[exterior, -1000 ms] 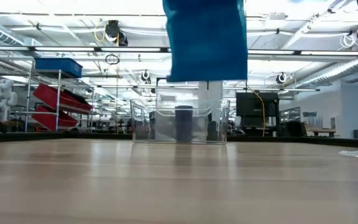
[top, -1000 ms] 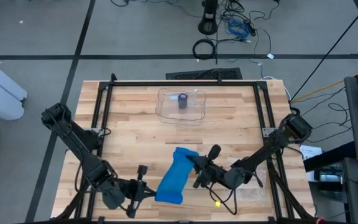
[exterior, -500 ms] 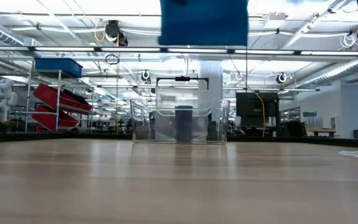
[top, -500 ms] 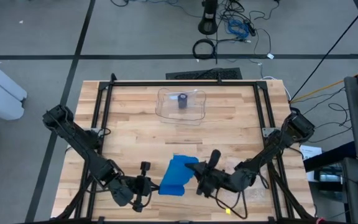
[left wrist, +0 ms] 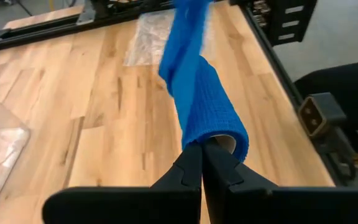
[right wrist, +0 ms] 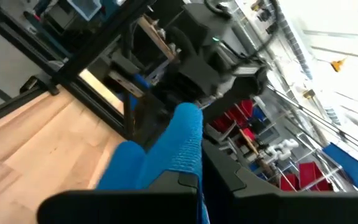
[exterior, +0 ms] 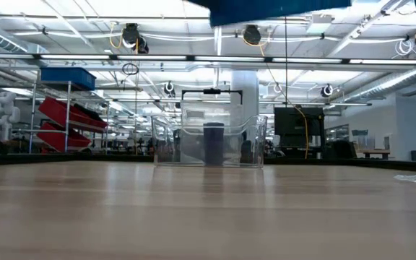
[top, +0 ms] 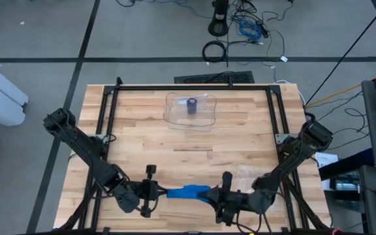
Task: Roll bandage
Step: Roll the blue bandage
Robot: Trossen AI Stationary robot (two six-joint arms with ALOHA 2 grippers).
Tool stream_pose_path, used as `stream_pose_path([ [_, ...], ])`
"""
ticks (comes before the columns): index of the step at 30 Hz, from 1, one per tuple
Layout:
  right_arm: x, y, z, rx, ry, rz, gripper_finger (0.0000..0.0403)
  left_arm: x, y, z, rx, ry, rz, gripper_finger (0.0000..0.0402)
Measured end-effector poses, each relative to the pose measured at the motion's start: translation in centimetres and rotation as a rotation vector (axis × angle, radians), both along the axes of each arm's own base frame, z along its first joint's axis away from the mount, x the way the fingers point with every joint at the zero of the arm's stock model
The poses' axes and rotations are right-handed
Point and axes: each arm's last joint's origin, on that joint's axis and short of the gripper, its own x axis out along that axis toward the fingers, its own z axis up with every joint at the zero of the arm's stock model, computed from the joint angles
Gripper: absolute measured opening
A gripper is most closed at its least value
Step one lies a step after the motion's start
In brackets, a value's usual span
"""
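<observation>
Wooden table [top: 142,140] fills our view; near its front edge our left gripper [top: 150,191] and right gripper [top: 222,194] each clamp an end of the blue bandage [top: 189,192], stretched between them above the wood; a clear tray [top: 173,112] holds a dark roll [top: 192,106]

**Blue bandage, held off the table near the front edge**

Bandage [top: 188,192]: bright blue, woven elastic cloth with a fine ribbed texture. From above it shows as a narrow strip running left to right, near the front edge of the table, roughly midway across. In the left wrist view [left wrist: 197,93] one end curls round on itself, forming a loose open tube; from there the cloth stretches away as a twisted, half-folded band. The right wrist view [right wrist: 173,149] shows the other end bunched and creased. In the low view only its lower edge [exterior: 273,9] shows, high above the tabletop.
</observation>
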Motion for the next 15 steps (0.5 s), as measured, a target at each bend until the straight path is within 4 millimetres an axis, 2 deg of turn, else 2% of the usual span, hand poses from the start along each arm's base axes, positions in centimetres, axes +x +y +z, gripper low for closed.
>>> stream_pose_path([
  [15,1.0,0.9,-3.8,-0.130,0.102,-0.006,0.0006,0.6,1.0,0.2,0.034,-0.009,0.039,0.0000],
])
